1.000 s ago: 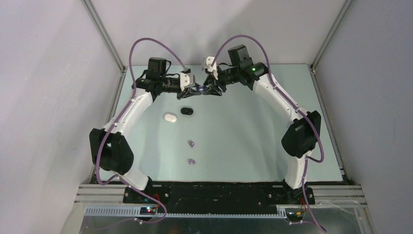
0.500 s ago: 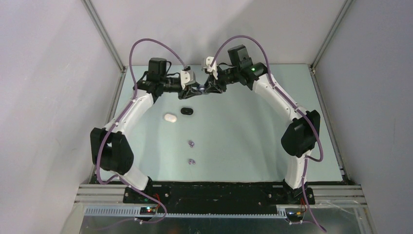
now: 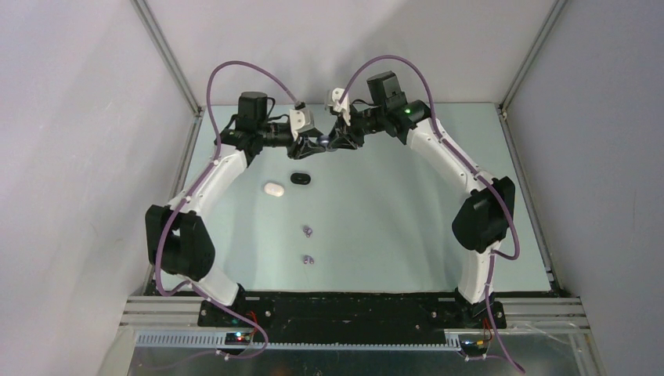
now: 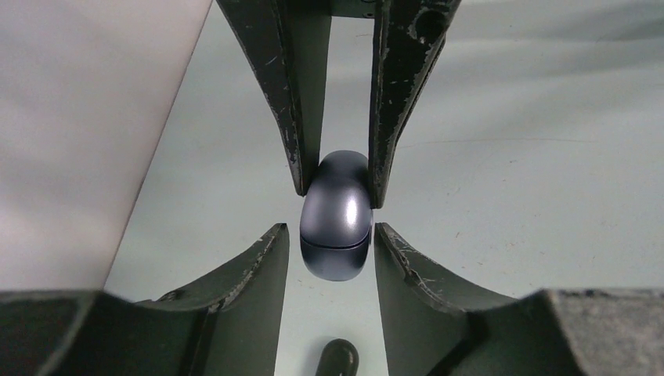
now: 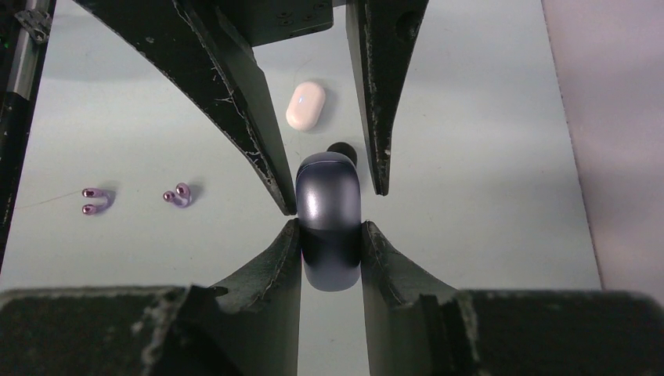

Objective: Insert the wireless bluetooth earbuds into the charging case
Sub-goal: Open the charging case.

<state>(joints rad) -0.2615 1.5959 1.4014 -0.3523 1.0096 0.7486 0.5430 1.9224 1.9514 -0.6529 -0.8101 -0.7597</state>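
Top external: left gripper [image 3: 315, 145] up-frame, dark case [image 3: 323, 142] unmoved

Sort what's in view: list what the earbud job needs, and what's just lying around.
For the job: dark case, held up in the air; lavender earbud; second lavender earbud.

Lying about, as far as I can judge: white case; black case.

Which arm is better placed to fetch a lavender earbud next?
Probably left: the right end effector clamps the dark case, while the left end effector looks open around it and free to leave.
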